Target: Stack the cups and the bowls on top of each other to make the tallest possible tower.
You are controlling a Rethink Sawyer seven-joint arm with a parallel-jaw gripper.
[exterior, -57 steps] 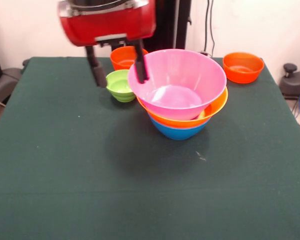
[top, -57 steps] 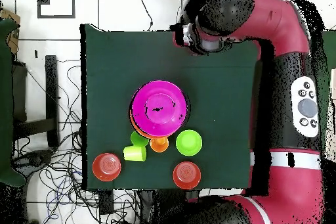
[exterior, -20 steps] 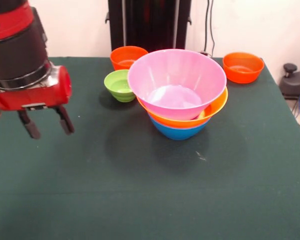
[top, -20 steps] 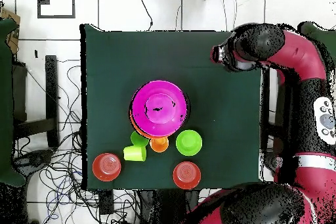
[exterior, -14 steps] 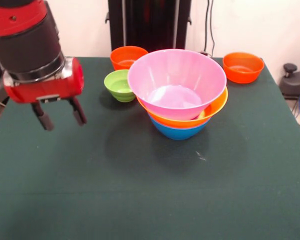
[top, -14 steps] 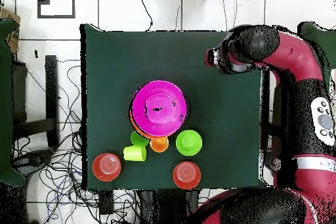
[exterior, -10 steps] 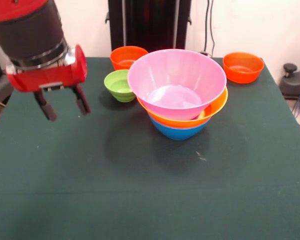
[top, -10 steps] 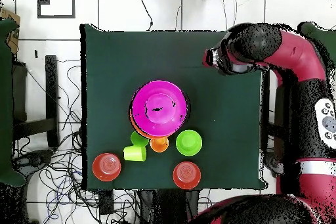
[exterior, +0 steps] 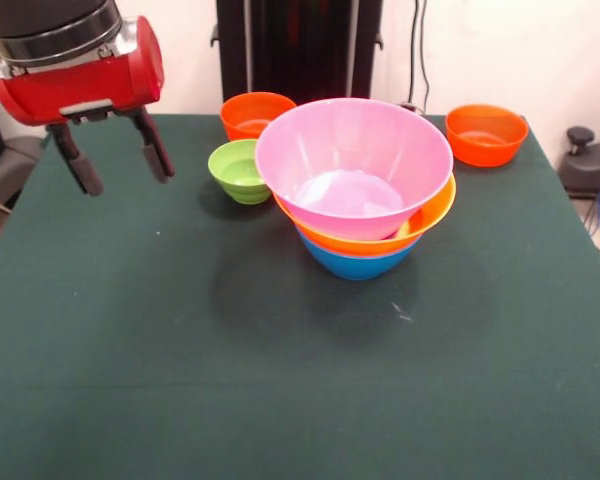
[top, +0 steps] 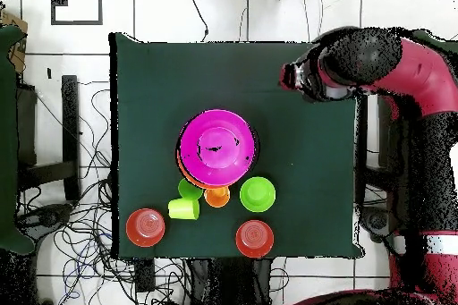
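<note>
Front and overhead views of the green-covered table (exterior: 180, 380). The gripper (exterior: 114, 158) hangs above the cloth near the table's edge at the picture's left in the front view, toward the near, camera-side corner; its two dark fingers (exterior: 156, 150) stand wide apart with nothing between them. In the overhead view the arm (top: 394, 55) reaches in from the right, and its wrist end sits over that same side edge.

The tower (exterior: 355, 190) stands near the middle of the table, somewhat toward the robot's edge: a pink bowl (exterior: 380, 140) nested in a yellow-orange bowl (exterior: 435, 215), which sits in a blue bowl (exterior: 355, 265). The pink bowl tilts slightly, its rim lower on the picture's right.

Just beside the tower, on its robot side, a small green bowl (exterior: 238, 170) rests upright. Two orange bowls line the robot-side edge: one (exterior: 252, 113) behind the green bowl, the other (exterior: 486, 133) close to the corner at the front view's far right.

The overhead view shows three cups tucked behind the tower: a lime-yellow cup (top: 183, 208) lying on its side, a green cup (top: 189, 189) and an orange cup (top: 216, 197).

The whole half of the cloth toward the camera-side edge lies open, as does the strip between the gripper and the tower.
</note>
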